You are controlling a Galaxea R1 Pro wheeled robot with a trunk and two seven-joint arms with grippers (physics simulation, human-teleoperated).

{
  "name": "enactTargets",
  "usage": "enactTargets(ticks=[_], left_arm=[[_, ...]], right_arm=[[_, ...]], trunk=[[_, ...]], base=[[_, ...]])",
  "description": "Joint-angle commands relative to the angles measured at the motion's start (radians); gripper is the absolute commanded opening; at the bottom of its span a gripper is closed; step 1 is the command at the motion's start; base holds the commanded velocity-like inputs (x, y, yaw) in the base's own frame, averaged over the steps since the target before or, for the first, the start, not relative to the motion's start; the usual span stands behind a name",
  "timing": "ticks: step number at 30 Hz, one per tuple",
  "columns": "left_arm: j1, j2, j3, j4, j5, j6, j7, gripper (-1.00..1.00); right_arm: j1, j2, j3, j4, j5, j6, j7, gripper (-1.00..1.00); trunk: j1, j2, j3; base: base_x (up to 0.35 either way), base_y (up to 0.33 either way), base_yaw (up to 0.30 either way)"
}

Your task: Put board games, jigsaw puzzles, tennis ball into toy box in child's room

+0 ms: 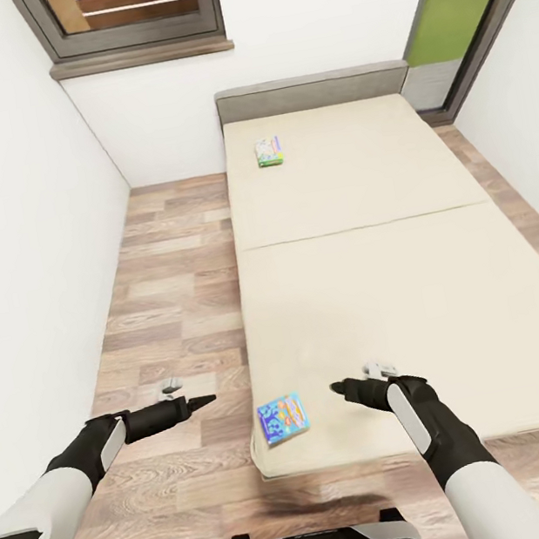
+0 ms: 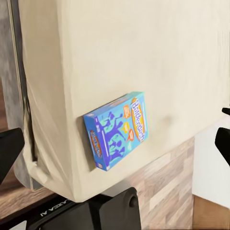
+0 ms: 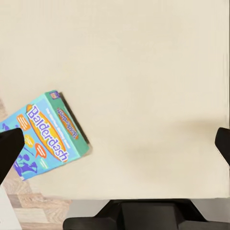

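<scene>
While our left gripper (image 1: pixel 206 400) and right gripper (image 1: pixel 336 388) hang wide open, the blue game (image 1: pixel 283 416) lies between them on the bed (image 1: pixel 413 279), and another game (image 1: pixel 269 151) lies near the headboard (image 1: pixel 312 91).

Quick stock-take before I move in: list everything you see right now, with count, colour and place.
bed: one, beige mattress with grey headboard, running away from the robot along the right side.
blue board game: one, blue cartoon cover, flat at the bed's near left corner, between the two grippers.
pale board game: one, pale multicoloured, flat on the bed near the headboard.
floor: wood plank, left of the bed.
windows: two, dark-framed, in the far wall.
left gripper: black, over the floor left of the blue game, open.
right gripper: black, over the mattress right of it, open.
</scene>
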Motion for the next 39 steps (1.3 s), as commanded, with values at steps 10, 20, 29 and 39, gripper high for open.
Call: enactTargets(ticks=[10,20,29,39], left_arm=[[0.000,0.001,-0.004,0.000,0.009,0.009,-0.001,1.00],[0.000,0.001,-0.004,0.000,0.009,0.010,-0.001,1.00],[0.000,0.001,-0.004,-0.001,0.009,0.009,-0.001,1.00],[0.000,0.001,-0.004,0.000,0.009,0.009,-0.001,1.00]], right_arm=[[-0.001,0.002,-0.002,-0.001,0.001,0.004,0.003,1.00],[-0.001,0.004,0.002,-0.001,0.007,0.001,-0.002,1.00],[-0.001,0.009,0.004,-0.001,0.016,-0.001,-0.004,1.00],[-0.001,0.011,0.005,-0.001,0.018,-0.002,-0.005,1.00]], trunk=[[0.001,-0.002,-0.001],[0.001,-0.002,-0.001],[0.001,-0.002,-0.001],[0.001,-0.002,-0.001]], base=[[0.002,0.000,-0.057],[0.000,0.080,-0.005],[0.000,0.063,0.000],[0.000,0.007,0.000]])
